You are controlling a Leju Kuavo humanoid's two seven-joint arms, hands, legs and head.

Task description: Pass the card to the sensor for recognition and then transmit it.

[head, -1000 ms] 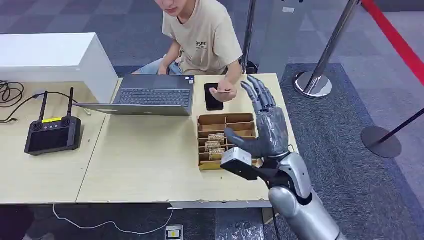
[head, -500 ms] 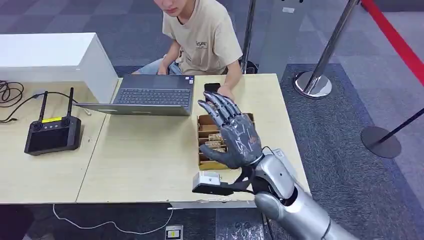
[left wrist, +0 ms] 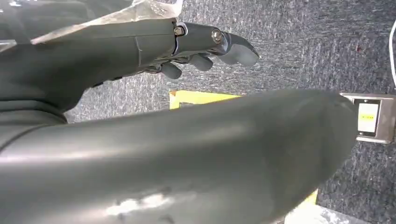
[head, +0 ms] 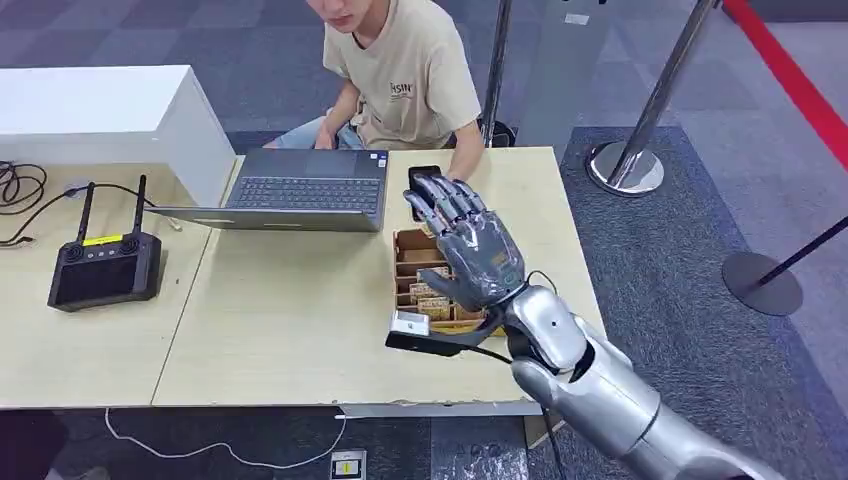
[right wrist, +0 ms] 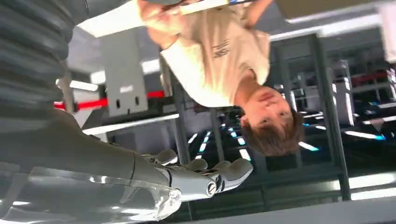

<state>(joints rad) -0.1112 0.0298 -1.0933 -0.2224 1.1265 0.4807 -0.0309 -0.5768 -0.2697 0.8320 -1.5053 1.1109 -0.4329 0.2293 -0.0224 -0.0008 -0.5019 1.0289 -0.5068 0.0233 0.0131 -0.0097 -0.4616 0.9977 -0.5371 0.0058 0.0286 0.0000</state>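
Note:
My right hand [head: 468,248] is raised, palm toward the person, by the cardboard card box [head: 412,250], fingers spread and nothing in it. Its fingertips partly hide a black phone-like sensor [head: 422,176] lying just beyond the box. Several brown cards [head: 432,306] stand in the box's near compartments, partly hidden by my hand. In the right wrist view the hand [right wrist: 201,179] has its fingers stretched out and bare. My left hand [left wrist: 205,46] hangs over the carpet, fingers loosely bent and holding nothing.
A person [head: 410,70] in a beige shirt sits across the table, an arm reaching toward the sensor. An open laptop [head: 310,192] lies left of the box, a black remote controller [head: 105,265] farther left, a white box [head: 100,110] behind it. Stanchions [head: 625,165] stand to the right.
My right hand swung left from the table's right side and turned a little, fingers still tilted up and palm toward the person. The person's hand with a card by the sensor is now hidden behind my fingers.

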